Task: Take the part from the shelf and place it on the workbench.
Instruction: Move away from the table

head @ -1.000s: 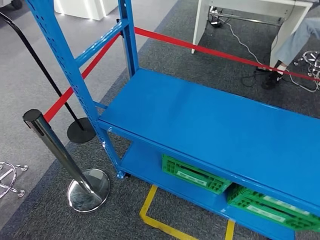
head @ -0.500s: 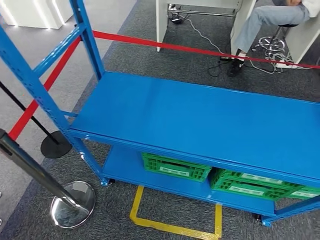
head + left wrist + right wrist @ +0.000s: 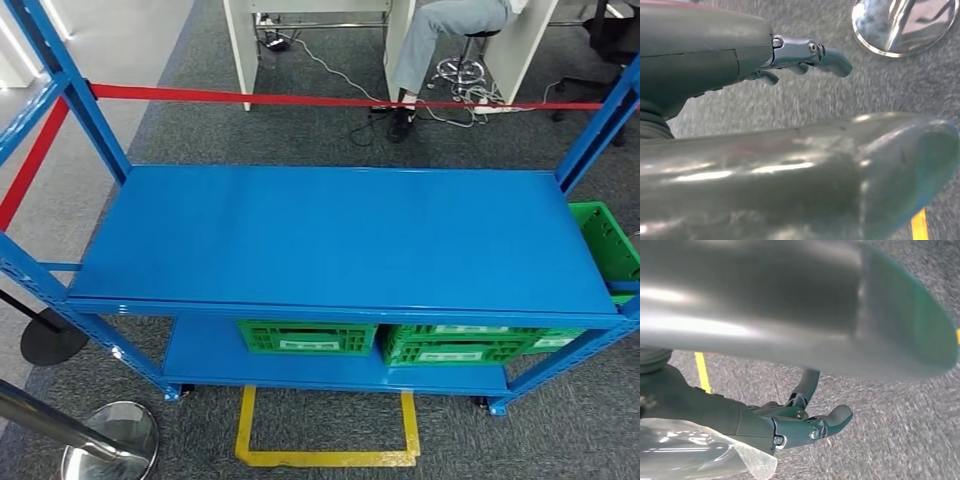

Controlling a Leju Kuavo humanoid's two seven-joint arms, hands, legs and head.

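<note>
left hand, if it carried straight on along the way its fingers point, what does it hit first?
Probably just grey carpet. The left hand hangs open over the floor with nothing between its fingertips and the carpet. The chrome post base lies ahead and off to one side; depth is unclear, so a graze can't be ruled out.

The head camera looks down and forward from high up, square onto the blue shelf (image 3: 340,240). Each wrist camera sits close behind its hanging hand, facing the grey carpet (image 3: 791,100); all three share that carpet and its yellow floor tape (image 3: 324,455).
</note>
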